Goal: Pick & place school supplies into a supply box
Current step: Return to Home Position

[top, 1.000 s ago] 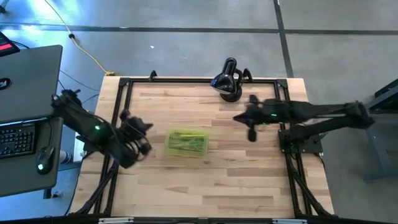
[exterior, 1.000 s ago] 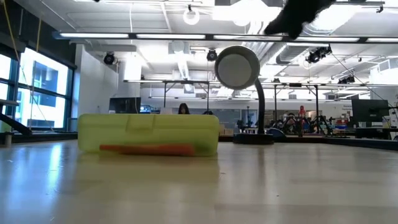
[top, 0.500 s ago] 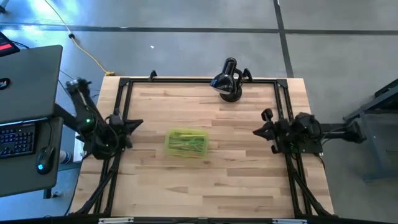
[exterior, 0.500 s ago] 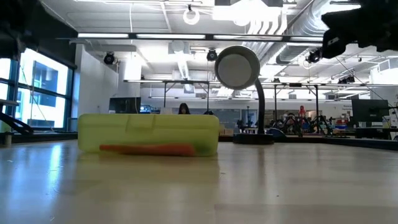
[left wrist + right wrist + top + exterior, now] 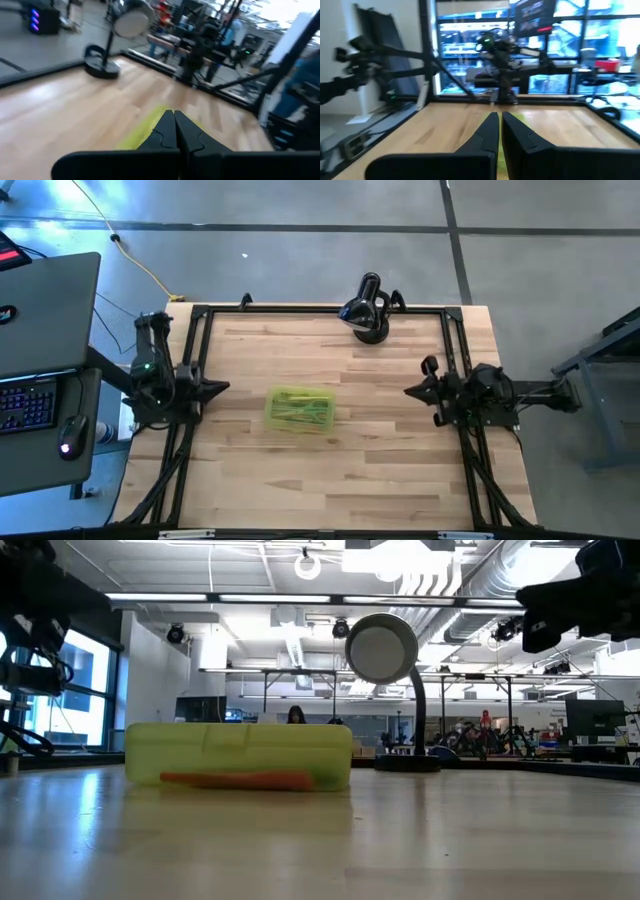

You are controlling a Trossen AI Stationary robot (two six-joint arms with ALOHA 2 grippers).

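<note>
The supply box (image 5: 300,410) is a translucent yellow-green case lying flat on the middle of the wooden table. Through its wall, thin school supplies show as coloured lines, among them an orange pencil (image 5: 236,780) along the box's bottom. My left gripper (image 5: 223,387) is shut at the table's left edge, pointing level toward the box, with bare table between them. My right gripper (image 5: 408,391) is shut at the right edge and points level at the box from the other side. In each wrist view the shut fingers (image 5: 174,125) (image 5: 499,125) hide part of the box (image 5: 146,131).
A black domed device on a round base (image 5: 365,310) stands at the table's far edge, right of centre. A black frame rail (image 5: 320,308) runs round the tabletop. A laptop and a keyboard (image 5: 30,400) sit on a stand beyond the left edge.
Both arms have drawn back from over the table and sunk, the left toward the left edge, the right toward the right edge. Both grippers have tipped to level and stayed shut. The box has not moved.
</note>
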